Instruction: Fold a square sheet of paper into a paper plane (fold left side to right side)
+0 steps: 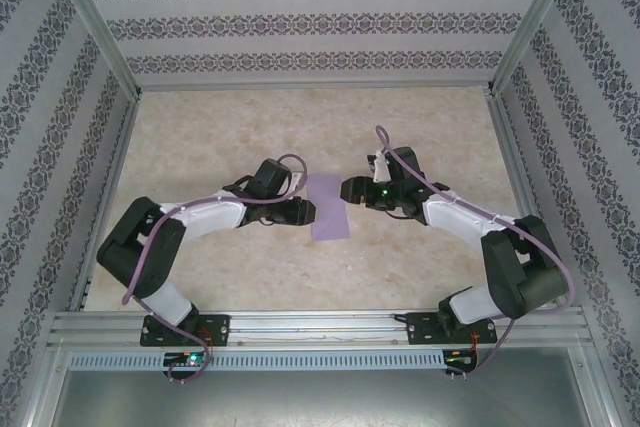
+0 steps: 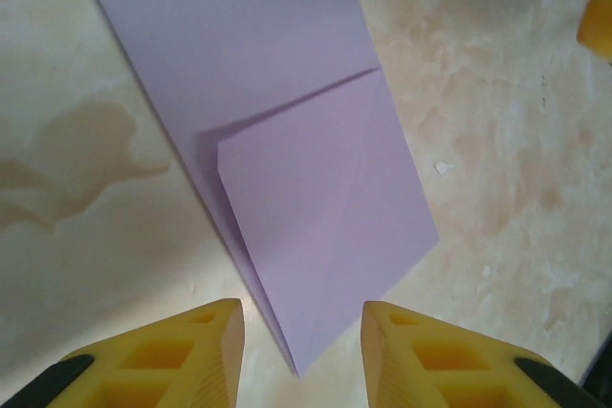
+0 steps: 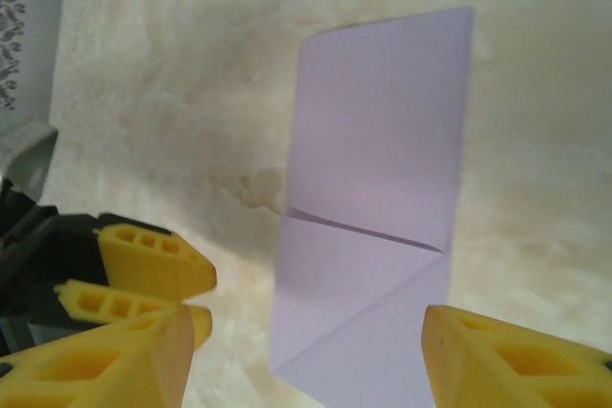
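Beige marbled table [image 1: 250, 277]; patterned walls [image 1: 300, 17]; folded lavender paper [image 1: 330, 205] flat; left gripper [image 2: 301, 312], right gripper [image 3: 308, 322] spread

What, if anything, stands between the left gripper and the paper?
Nothing visible does. The folded paper lies on the table, its near corner just ahead of the open left gripper, with bare tabletop on both sides. The right gripper, also open, is at the paper's opposite side, not in the path.

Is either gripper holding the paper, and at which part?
Nothing is held. The left gripper and right gripper are open; the paper lies on the table.
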You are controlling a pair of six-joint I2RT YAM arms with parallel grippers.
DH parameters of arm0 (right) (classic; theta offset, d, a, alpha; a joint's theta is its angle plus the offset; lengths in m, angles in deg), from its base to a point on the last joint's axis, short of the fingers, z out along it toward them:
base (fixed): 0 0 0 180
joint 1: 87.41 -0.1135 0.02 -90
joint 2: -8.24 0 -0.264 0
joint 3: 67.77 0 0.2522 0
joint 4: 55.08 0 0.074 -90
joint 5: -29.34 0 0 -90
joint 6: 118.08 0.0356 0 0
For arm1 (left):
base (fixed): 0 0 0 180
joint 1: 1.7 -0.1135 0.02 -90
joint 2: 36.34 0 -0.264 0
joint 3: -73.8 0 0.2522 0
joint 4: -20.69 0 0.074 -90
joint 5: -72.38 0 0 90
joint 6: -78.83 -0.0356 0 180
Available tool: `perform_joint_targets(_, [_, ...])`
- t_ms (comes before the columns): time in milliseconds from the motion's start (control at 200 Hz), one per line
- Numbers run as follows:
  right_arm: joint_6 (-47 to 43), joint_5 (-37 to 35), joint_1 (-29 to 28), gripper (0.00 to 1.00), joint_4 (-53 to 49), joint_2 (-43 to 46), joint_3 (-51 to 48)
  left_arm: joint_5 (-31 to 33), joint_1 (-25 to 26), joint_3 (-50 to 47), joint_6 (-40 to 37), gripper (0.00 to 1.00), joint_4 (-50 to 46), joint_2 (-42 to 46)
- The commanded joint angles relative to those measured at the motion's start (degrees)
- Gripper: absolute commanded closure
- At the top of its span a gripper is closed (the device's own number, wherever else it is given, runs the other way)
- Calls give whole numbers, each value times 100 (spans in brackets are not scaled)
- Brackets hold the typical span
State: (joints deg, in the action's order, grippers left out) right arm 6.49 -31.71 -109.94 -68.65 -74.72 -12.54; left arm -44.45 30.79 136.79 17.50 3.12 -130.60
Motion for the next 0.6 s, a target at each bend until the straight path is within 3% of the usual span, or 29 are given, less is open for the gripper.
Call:
perform_joint_targets(0, [-7, -118, 53, 34, 43, 167, -289, 87, -91, 232, -125, 63, 263, -313])
perform_joint_targets(210, [15, -83, 143, 35, 78, 212, -574, 25, -137, 443, -112, 63, 418, -775])
perform_joint_targets(595, [58, -17, 151, 39, 130, 61, -606, -230, -153, 436, -45, 76, 722, -1021])
